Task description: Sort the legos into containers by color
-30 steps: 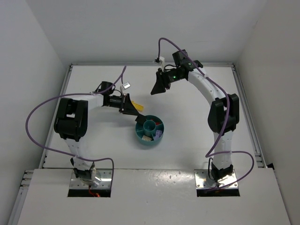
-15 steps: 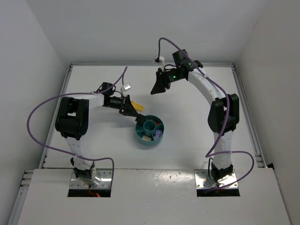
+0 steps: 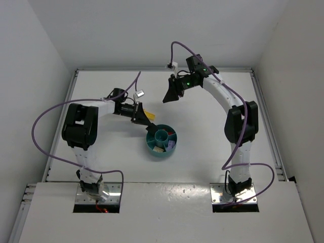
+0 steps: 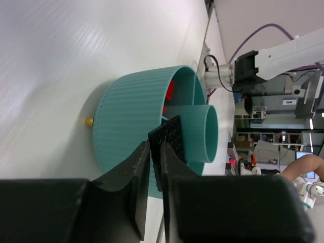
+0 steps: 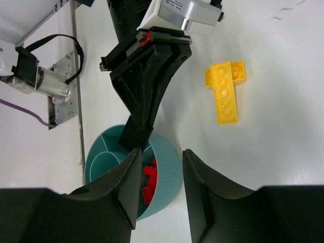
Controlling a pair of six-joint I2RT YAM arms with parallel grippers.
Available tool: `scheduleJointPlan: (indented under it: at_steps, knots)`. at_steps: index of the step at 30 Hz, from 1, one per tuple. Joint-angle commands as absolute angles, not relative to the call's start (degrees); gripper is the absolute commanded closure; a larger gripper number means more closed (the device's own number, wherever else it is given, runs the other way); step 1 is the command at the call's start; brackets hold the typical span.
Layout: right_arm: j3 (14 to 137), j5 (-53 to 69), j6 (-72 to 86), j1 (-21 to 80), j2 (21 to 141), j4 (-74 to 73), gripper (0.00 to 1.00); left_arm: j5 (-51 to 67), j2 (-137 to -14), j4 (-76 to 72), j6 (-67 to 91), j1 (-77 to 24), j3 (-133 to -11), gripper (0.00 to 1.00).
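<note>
Black lego point(image 4: 169, 135) pinched in left claw point(image 4: 154, 162) above teal dish point(image 3: 161, 142) far-left rim | right claw point(image 5: 159, 177) parted, empty, hovering farther back | yellow legos point(image 5: 225, 90) on bench point(image 3: 106, 147), far-left of dish

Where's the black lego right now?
The black lego is pinched in the left gripper, held over the teal dish's rim, beside its central cup.

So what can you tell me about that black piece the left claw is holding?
The black lego is a small flat studded plate, matte plastic by its look. It stands on edge, pinched between the fingers of the left gripper, which is shut on it. It hangs over the rim of the teal dish, beside the central cup; whether it touches the dish is unclear.
</note>
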State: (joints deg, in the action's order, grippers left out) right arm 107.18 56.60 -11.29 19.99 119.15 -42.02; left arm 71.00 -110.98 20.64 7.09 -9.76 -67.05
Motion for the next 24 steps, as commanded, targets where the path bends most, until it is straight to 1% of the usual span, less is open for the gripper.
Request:
scheduleJointPlan:
  at_steps: [1, 4, 7, 18, 24]
  knots:
    - [106.79, 57.04, -11.16, 19.69, 116.81, -40.43, 0.62, 72.69, -110.74, 20.3, 5.71, -10.2, -68.91, 0.86]
    - [105.65, 57.04, -11.16, 19.69, 116.28, -40.43, 0.62, 72.69, -109.52, 20.3, 5.19, -10.2, -68.91, 0.95]
    - [105.03, 57.04, -11.16, 19.69, 115.76, -39.91, 0.62, 71.11, -107.41, 20.91, 4.66, -10.2, -68.91, 0.99]
    - [103.27, 57.57, -11.16, 19.69, 113.99, -38.77, 0.62, 64.96, -98.97, 24.69, 1.94, -10.2, -68.38, 1.0]
    - [102.13, 56.43, -9.32, 19.69, 112.94, -37.36, 0.62, 55.83, -95.45, 31.02, 1.05, -11.24, -69.61, 1.0]
